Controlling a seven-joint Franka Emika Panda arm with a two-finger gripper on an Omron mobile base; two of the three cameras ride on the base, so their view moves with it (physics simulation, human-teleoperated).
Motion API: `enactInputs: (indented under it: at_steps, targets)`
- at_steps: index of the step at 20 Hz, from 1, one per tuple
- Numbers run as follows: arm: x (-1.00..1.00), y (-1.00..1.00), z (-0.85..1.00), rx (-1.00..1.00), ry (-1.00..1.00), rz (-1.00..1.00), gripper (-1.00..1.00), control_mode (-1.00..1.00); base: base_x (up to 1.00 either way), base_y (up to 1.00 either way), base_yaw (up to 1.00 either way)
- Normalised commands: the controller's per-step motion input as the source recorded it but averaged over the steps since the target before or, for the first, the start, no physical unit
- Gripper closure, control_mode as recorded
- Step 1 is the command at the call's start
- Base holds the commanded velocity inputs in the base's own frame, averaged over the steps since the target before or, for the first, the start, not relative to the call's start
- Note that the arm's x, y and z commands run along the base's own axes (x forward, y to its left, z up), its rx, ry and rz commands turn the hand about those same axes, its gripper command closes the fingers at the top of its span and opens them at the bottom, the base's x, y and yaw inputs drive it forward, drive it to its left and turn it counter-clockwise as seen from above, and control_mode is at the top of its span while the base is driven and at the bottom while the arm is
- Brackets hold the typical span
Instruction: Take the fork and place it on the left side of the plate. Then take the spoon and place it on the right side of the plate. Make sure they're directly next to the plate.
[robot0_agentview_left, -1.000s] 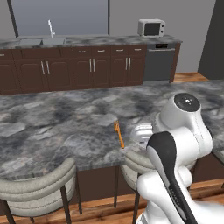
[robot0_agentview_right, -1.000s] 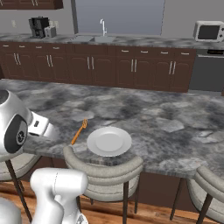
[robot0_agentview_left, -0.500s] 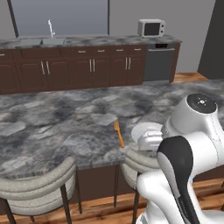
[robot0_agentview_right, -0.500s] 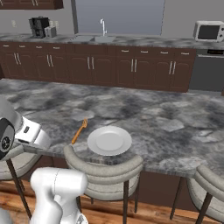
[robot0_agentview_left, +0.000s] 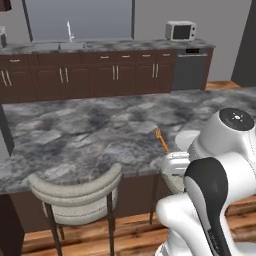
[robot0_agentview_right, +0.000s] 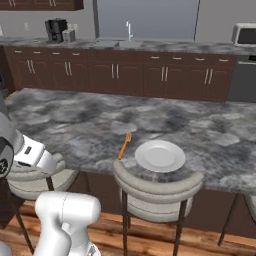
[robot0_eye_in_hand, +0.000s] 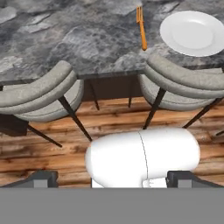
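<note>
Fork (robot0_agentview_right: 124, 145) unmoved — beside plate (robot0_agentview_right: 160, 156)

You have the slim orange fork (robot0_agentview_right: 124, 145) lying flat on the marbled tabletop (robot0_agentview_right: 75, 120) near its front edge, tines pointing away toward the far side. Just to its right sits the round, shallow white plate (robot0_agentview_right: 160, 155), upright and bare, with a narrow gap between them.
</note>
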Motion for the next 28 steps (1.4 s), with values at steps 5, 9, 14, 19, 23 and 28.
enactInputs:
  at_steps: [5,9,14,19,23,28]
  targets:
    - [0.00,0.00,0.00,0.00,0.00,0.00,-1.00,1.00,0.00,1.00,0.00]
    - [0.00,0.00,0.00,0.00,0.00,0.00,-1.00,1.00,0.00,1.00,0.00]
    - [0.00,0.00,0.00,0.00,0.00,0.00,-1.00,1.00,0.00,1.00,0.00]
    - [0.00,0.00,0.00,0.00,0.00,0.00,-1.00,1.00,0.00,1.00,0.00]
    - [0.00,0.00,0.00,0.00,0.00,0.00,-1.00,1.00,0.03,1.00,0.00]
    - [0.00,0.00,0.00,0.00,0.00,0.00,-1.00,1.00,0.16,1.00,-0.01]
